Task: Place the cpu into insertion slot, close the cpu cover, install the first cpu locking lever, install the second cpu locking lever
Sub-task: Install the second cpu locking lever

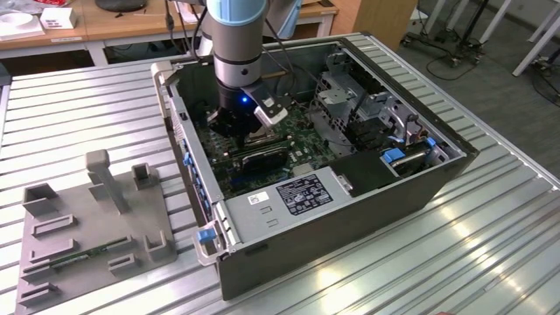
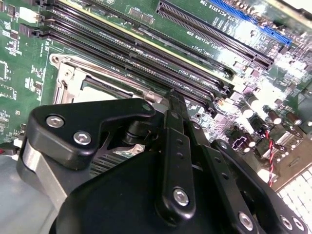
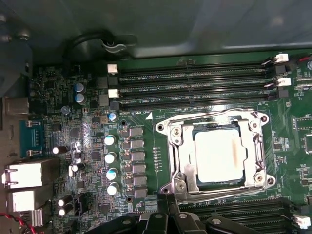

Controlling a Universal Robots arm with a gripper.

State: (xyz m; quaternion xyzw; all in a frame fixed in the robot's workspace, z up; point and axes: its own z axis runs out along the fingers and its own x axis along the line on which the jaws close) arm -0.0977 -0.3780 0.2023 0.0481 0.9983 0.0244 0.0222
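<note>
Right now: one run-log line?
gripper: at socket edge, inside case | cpu: seated in socket | cpu cover: down around cpu

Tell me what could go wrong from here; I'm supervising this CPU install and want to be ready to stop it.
1. The gripper sits at the edge of the cpu cover, which lies over the cpu; a skewed push might scrape the frame or miss a lever.
2. Memory slots flank the socket closely, so a sideways slip could hit them.
3. The arm works deep in the computer case; its wall may catch the wrist.
</note>
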